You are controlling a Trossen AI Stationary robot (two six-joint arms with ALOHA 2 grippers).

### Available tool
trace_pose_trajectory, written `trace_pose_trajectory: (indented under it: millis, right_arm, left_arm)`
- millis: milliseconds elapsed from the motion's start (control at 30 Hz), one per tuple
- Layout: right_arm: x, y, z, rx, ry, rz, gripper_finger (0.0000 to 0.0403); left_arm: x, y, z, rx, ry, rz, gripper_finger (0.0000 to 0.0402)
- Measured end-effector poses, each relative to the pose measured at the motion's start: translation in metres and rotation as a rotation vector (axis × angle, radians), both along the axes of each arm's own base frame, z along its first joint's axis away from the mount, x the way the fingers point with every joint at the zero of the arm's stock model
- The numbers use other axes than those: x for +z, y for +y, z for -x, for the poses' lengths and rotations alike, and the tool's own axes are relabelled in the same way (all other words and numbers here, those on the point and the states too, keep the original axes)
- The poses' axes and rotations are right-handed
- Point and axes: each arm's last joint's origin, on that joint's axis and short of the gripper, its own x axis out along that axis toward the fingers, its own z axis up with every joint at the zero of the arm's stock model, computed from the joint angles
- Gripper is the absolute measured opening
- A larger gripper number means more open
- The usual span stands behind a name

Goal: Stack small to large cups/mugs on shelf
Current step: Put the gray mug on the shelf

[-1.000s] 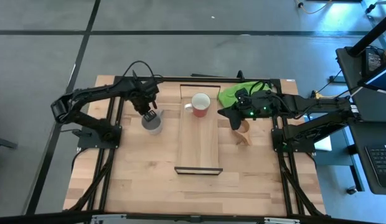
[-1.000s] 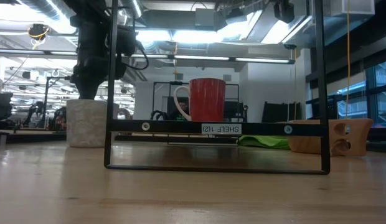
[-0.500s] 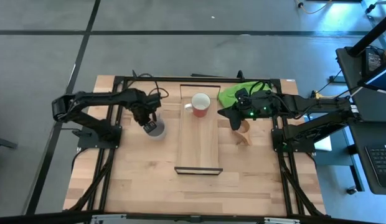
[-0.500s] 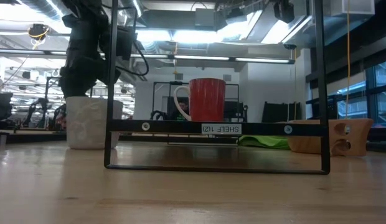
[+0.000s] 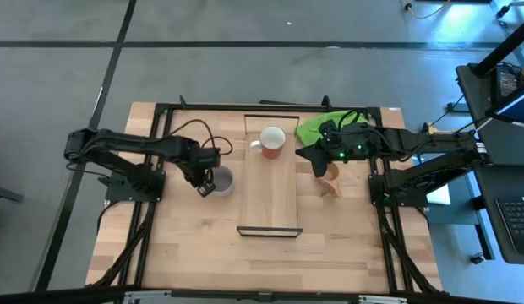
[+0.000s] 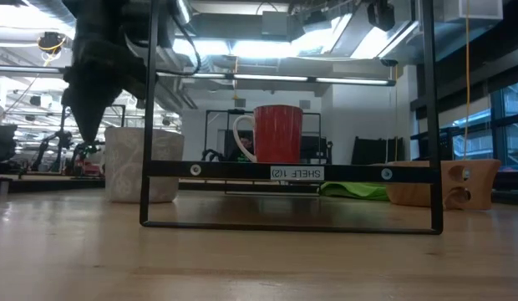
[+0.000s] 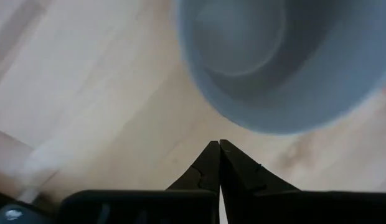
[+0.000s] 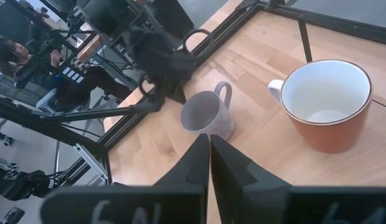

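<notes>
Nudging the grey mug [image 5: 221, 181] shelfward, the left gripper [image 5: 204, 187], fingers together, needed slow, level pushing to avoid tipping.

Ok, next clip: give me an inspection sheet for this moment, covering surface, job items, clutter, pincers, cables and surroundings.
Surface: wooden table, black frame rails along its sides.
Job items: red mug upright at the far end of the shelf; grey mug on the table left of the shelf; wooden cup on the table right of it.
Clutter: green cloth at the far edge.
Pincers: left pincer shut, beside the grey mug, holding nothing; right pincer shut, above the wooden cup.
Cables: black loops on both arms.
Surroundings: a person seated beyond the table; desk with keyboard at right.
</notes>
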Motion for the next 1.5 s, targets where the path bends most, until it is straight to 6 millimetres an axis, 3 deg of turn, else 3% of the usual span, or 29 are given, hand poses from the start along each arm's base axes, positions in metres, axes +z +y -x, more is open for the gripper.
trace_pose_trajectory:
  millis: [167,433,633,700,867,1200,1500]
  right_arm:
    - [0.000,0.000,0.000,0.000,0.000,0.001,0.0016]
    - [0.000,0.000,0.000,0.000,0.000,0.000,0.0016]
    - [0.000,0.000,0.000,-0.001,-0.001,-0.001,0.0016]
    - [0.000,-0.001,0.000,-0.004,-0.001,-0.003,0.0016]
    - [0.000,-0.001,0.000,-0.022,-0.004,-0.017,0.0016]
    - [-0.001,-0.001,0.000,-0.029,0.004,-0.025,0.0016]
    - [-0.001,-0.002,0.001,-0.041,0.008,-0.020,0.0016]
  left_arm:
    - [0.005,-0.004,0.003,-0.002,-0.027,-0.087,0.0000]
    - [0.030,0.021,0.018,0.064,-0.144,-0.243,0.0000]
    - [0.052,0.044,0.006,0.036,-0.323,-0.350,0.0000]
    - [0.050,0.053,-0.003,0.026,-0.364,-0.338,0.0000]
    - [0.027,0.069,-0.013,-0.043,-0.270,-0.272,0.0000]
    - [0.008,0.083,-0.030,-0.111,-0.274,-0.245,0.0000]
    - [-0.008,0.086,-0.031,-0.147,-0.198,-0.161,0.0000]
